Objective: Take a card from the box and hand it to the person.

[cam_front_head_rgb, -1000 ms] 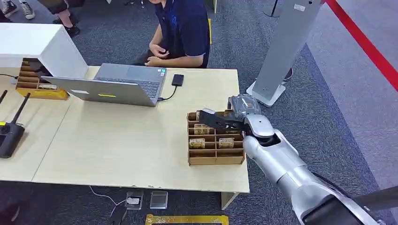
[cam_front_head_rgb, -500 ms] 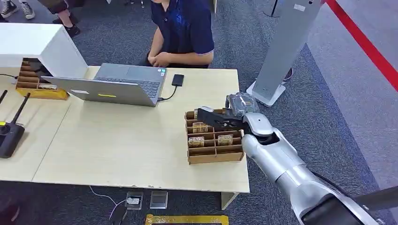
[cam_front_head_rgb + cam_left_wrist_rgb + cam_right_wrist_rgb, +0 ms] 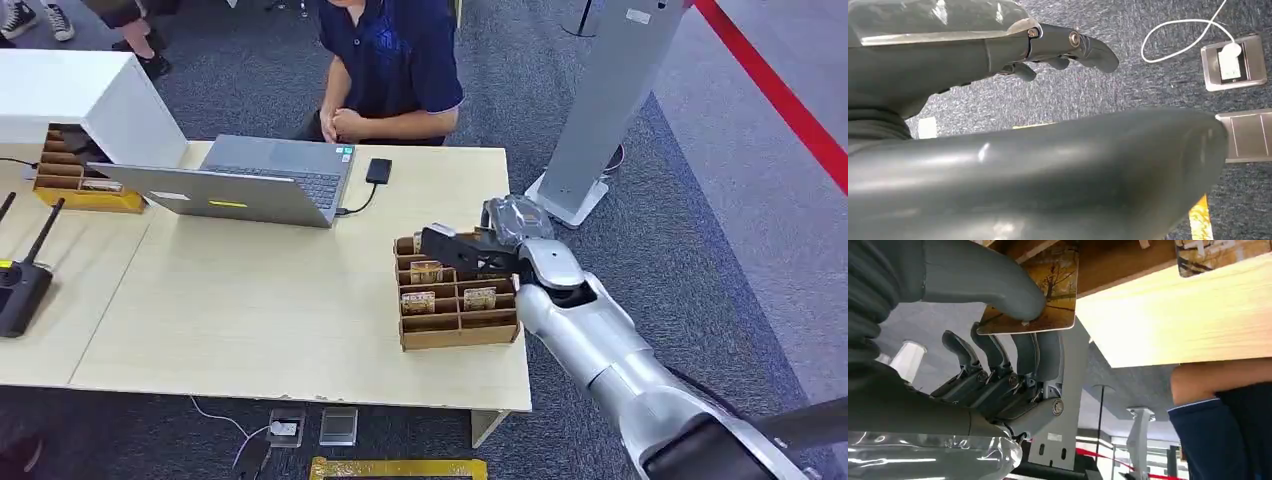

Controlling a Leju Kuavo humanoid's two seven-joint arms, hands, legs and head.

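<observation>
The right hand (image 3: 998, 345) held a thin, stiff-looking picture card (image 3: 1040, 295) by its edge between thumb and fingers above the brown compartmented cardboard box (image 3: 458, 300), a light, possibly slippery item best pinched across its flat faces, the left hand (image 3: 1058, 47) hanging empty, fingers loosely apart

We've got a pale wood table (image 3: 260, 300) on grey carpet (image 3: 720, 240) with a red stripe (image 3: 790, 110) running across it, a tall grey stand (image 3: 600, 110) just off the table's far right corner, and a white cabinet (image 3: 90, 100) at the far left.
</observation>
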